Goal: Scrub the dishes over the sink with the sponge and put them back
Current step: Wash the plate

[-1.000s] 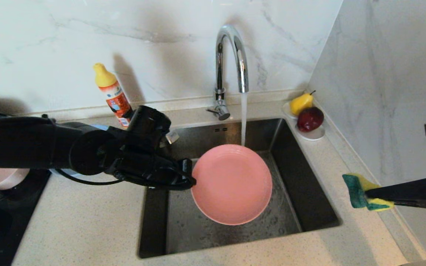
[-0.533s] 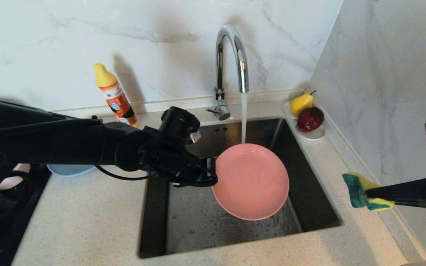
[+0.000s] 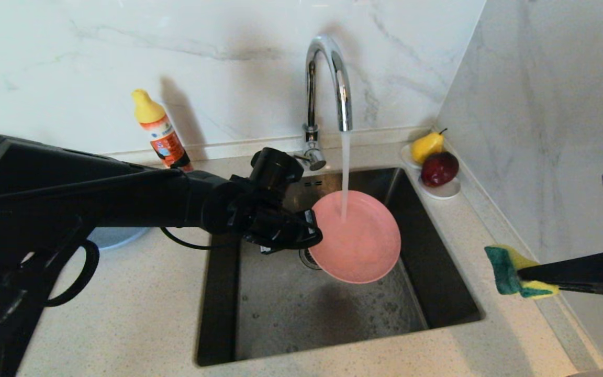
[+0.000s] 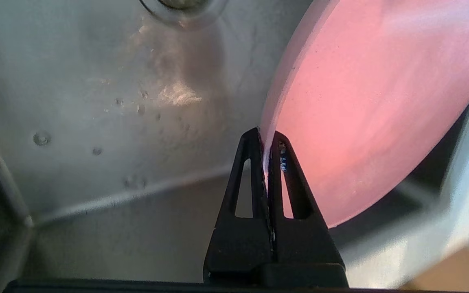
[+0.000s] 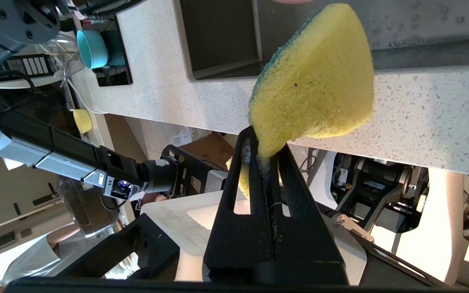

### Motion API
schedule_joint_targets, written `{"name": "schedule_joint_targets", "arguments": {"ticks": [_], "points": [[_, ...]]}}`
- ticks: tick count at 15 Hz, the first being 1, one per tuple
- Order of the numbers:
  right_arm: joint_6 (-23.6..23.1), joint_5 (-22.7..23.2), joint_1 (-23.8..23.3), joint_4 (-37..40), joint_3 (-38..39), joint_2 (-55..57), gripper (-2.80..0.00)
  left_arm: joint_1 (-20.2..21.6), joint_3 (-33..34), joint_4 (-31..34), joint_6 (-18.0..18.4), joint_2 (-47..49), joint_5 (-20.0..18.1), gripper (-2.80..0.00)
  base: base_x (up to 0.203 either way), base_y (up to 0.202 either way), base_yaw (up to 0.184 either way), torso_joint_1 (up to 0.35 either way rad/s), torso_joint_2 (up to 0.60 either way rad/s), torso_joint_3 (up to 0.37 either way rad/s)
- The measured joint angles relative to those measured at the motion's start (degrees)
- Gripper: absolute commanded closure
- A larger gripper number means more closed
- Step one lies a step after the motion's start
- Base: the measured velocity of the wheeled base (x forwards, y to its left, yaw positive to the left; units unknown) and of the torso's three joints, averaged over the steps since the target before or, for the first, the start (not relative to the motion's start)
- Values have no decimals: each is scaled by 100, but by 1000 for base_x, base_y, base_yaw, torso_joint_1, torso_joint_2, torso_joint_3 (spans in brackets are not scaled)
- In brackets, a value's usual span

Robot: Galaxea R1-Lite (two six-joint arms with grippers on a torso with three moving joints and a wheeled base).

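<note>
Since the earlier frames, left arm has carried the salmon-pink plate point(image 3: 355, 238) further back over the sink point(image 3: 437, 293), so the tap point(image 3: 327, 78) stream now lands on the plate's face instead of at its far rim. Right arm unchanged.

Left gripper point(image 3: 309, 230): fingers clamped tight on the plate's rim point(image 4: 265, 142), one finger on each face, seen clearly in the left wrist view. Plate held tilted, above the sink floor, face toward the tap, partly covering the strainer drain point(image 3: 308, 257).

Right gripper point(image 3: 521, 275): closed on the sponge point(image 3: 511, 272), pinching one end; yellow foam and green scouring side both visible, sponge bent. It hangs over the right edge of the counter point(image 3: 123, 324), beside the sink's right rim, well apart from the plate.

Grey-blue plate point(image 3: 118, 235) lies on the counter at the left, mostly hidden behind the left arm. Teal bowl point(image 5: 92, 49) visible only in the right wrist view, at the counter's left end.

Orange bottle point(image 3: 160, 133) stands at the counter's back edge; white dish with fruit point(image 3: 440, 191) sits in the back right corner.
</note>
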Motion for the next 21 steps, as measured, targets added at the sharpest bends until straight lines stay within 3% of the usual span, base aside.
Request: {"name": "schedule_joint_targets", "arguments": {"ticks": [2, 5, 7, 13, 15, 21], "points": [[-1, 4, -4, -6, 29, 12, 0, 70, -161, 1, -197, 61, 14, 0, 0, 0, 0, 0, 0, 0], [-1, 26, 0, -6, 24, 12, 0, 187, -179, 83, -193, 42, 177, 0, 0, 0, 0, 0, 0, 0], [-3, 26, 0, -8, 18, 18, 0, 291, -99, 189, -18, -44, 715, 0, 0, 0, 0, 0, 0, 0], [-12, 41, 27, -21, 107, 101, 0, 575, 524, 400, 1039, -730, 2461, 0, 0, 0, 0, 0, 0, 0], [-17, 45, 40, -17, 137, 117, 0, 645, 719, 373, 1183, -960, 3043, 0, 0, 0, 0, 0, 0, 0], [-8, 289, 113, -15, 201, 158, 0, 711, 1206, 441, 1249, -1685, 3173, 0, 0, 0, 0, 0, 0, 0]]}}
